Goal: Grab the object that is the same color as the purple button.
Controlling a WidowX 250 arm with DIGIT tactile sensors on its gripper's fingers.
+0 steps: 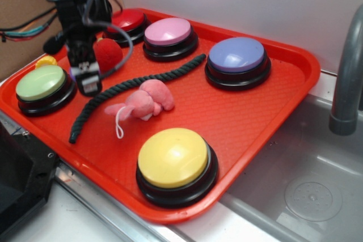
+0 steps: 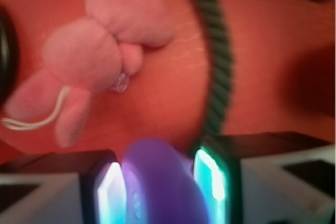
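Note:
In the wrist view a glossy purple lump (image 2: 163, 182) sits between my two fingers (image 2: 107, 192), which press it from both sides; my gripper (image 2: 160, 182) is shut on it above the red tray (image 2: 168, 93). In the exterior view my gripper (image 1: 88, 80) hangs over the tray's left part, between the green button (image 1: 41, 82) and the red fuzzy ball (image 1: 108, 54); the lump is hidden there. The purple button (image 1: 237, 55), lavender-blue on a black base, stands at the tray's back right.
A pink plush toy (image 1: 146, 103) with a white loop and a dark green rope (image 1: 136, 86) lie mid-tray. Pink (image 1: 168, 31), red (image 1: 127, 21) and yellow (image 1: 173, 157) buttons stand on the tray (image 1: 255, 123). A grey faucet (image 1: 346, 77) and a sink are to the right.

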